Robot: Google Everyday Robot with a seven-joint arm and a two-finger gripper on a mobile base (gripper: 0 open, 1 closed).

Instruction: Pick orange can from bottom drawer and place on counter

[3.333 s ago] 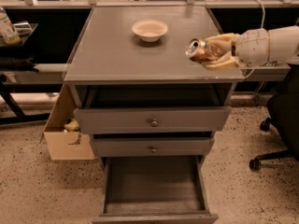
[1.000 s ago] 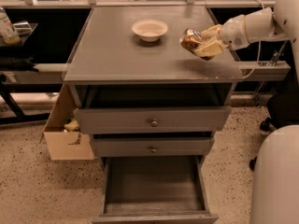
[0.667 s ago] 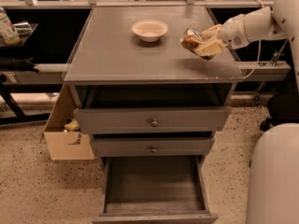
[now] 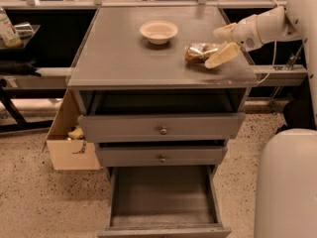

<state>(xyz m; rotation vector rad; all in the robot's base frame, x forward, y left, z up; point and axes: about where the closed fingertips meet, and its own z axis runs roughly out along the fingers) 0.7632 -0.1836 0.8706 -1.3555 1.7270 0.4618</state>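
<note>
Orange can (image 4: 199,52): one; it lay on its side on the right part of the surface (image 4: 124,53), near the front right corner and outside every drawer.

End effector (image 4: 224,43): one, at the right edge of the surface just beside the can's right end. It was released, its two pale fingers (image 4: 223,55) spread apart. The lower finger looked to touch or nearly touch the can, and the upper one stood clear above it.

Arm (image 4: 267,26): one, white, reaching in from the upper right.

Surface: one flat grey top, carrying two things in all, the can and a bowl.

Bowl (image 4: 158,31): one, cream, upright, towards the back middle of the surface and well apart from the can.

Drawers: three, stacked under the surface.

Top drawer (image 4: 124,127): one round knob (image 4: 163,130) at the middle of its front, with a dark gap above it.

Middle drawer (image 4: 124,156): shallow, also with one knob (image 4: 161,158).

Bottom drawer (image 4: 163,197): pulled far out, its dark grey inside bare to view.

Cardboard box (image 4: 69,148): one, on the floor against the cabinet's left side.

Bottle (image 4: 6,29): one, on the dark shelf at far left.
</note>
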